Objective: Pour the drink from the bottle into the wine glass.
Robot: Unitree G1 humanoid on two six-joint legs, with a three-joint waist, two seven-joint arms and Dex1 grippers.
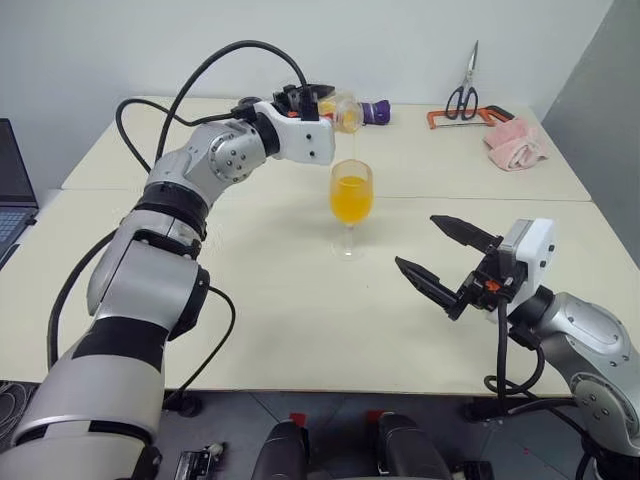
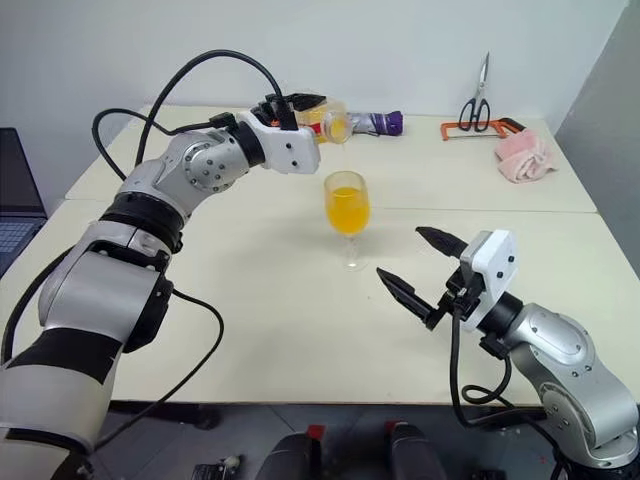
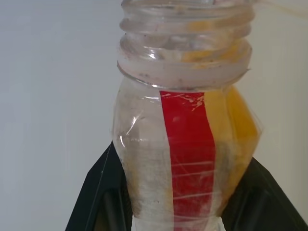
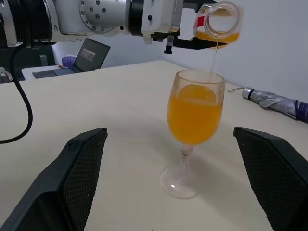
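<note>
The left tool (image 1: 318,100) clamps a clear squarish plastic bottle (image 1: 345,110), tipped above a rounded stemmed clear wine glass (image 1: 351,205) of translucent orange drink (image 1: 351,198) on the smooth cream surface (image 1: 280,290). The right tool (image 1: 440,257) gapes wide, empty.

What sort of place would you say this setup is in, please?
Probably a lab or workshop: plain pale tables against a bare wall, a laptop at the edge, and scissors and a hacksaw lying about.

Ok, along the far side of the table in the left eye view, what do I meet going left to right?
bottle in the left gripper → folded umbrella → scissors → orange hacksaw → pink cloth
</note>
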